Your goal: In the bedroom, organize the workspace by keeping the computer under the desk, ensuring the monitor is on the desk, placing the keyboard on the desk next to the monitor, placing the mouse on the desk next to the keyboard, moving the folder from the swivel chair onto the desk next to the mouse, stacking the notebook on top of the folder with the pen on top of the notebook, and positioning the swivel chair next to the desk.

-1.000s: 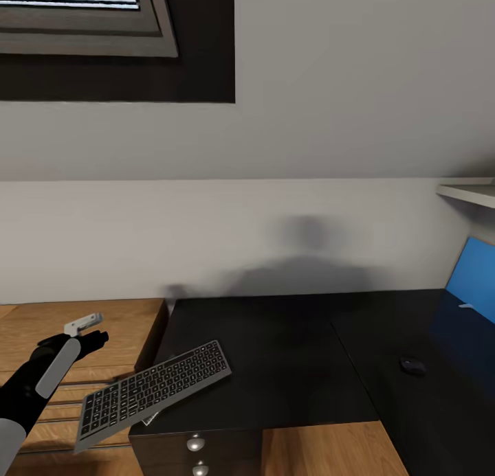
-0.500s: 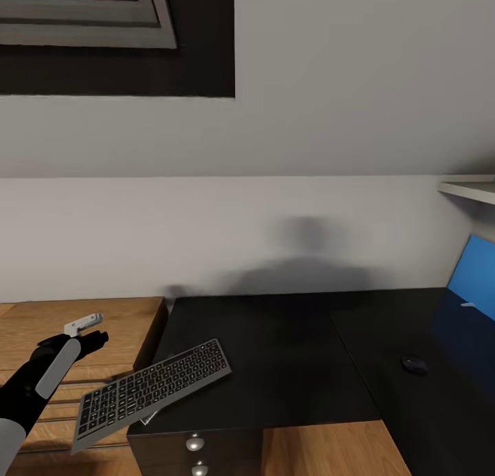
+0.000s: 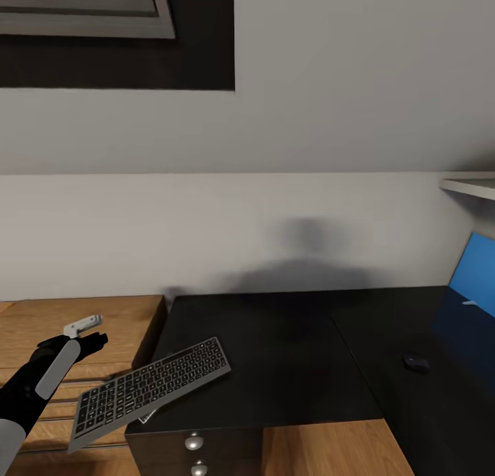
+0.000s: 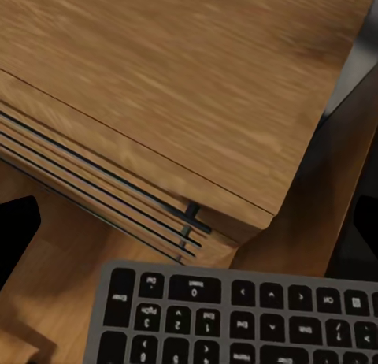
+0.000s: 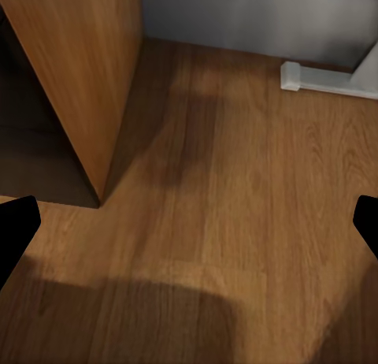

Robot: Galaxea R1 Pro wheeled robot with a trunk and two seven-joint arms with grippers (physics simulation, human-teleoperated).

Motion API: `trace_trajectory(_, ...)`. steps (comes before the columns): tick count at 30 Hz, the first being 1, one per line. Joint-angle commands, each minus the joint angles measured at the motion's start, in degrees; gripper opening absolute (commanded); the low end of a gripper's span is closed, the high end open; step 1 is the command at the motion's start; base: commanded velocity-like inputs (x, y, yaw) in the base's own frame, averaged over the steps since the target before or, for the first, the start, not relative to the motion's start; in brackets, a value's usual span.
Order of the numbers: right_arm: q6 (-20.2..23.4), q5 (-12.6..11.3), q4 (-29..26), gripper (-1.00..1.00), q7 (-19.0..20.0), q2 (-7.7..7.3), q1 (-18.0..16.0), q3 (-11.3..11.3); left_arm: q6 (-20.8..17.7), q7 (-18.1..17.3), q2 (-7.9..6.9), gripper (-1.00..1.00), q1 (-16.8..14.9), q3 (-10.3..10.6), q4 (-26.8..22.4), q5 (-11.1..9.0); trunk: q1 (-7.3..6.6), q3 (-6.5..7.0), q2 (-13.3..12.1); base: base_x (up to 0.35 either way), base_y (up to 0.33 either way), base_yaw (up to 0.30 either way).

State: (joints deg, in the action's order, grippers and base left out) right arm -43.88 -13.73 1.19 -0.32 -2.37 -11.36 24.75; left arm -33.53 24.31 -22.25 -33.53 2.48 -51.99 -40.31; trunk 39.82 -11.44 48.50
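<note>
Desk [image 3: 275, 366], black: two drawer knobs visible on its front at 6 o'clock, drawers shut, contents not visible.

One keyboard [image 3: 148, 388] at 8 o'clock in the head view, tilted, its far end over the desk's left corner, the near end overhanging past the edge. One mouse [image 3: 415, 363] on the desk at 4 o'clock, well apart from the keyboard. One blue monitor [image 3: 473, 275] at 3 o'clock, cut by the frame.

Left gripper [image 4: 189, 222]: fingers spread wide, nothing between them; keyboard [image 4: 236, 317] beneath. Right gripper [image 5: 189, 222]: spread wide over wooden floor [image 5: 220, 222], holding nothing.
</note>
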Motion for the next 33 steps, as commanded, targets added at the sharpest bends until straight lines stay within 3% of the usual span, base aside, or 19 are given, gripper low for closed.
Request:
trace_trajectory(1, -0.25, -0.42, 0.13, 1.00, -0.03, 0.01, -0.07, 0.49, -0.04, 0.56, -0.08, 1.00, -0.05, 0.25, -0.07, -0.61, 0.24, -0.27, 0.49, 0.000, 0.000, 0.000)
trace_trajectory(33, -0.25, -0.42, 0.13, 1.00, -0.03, 0.09, -0.07, 0.56, -0.04, 0.62, -0.08, 1.00, -0.05, 0.25, 1.44, -0.74, 7.27, -6.02, 13.32, 0.000, 0.000, 0.000)
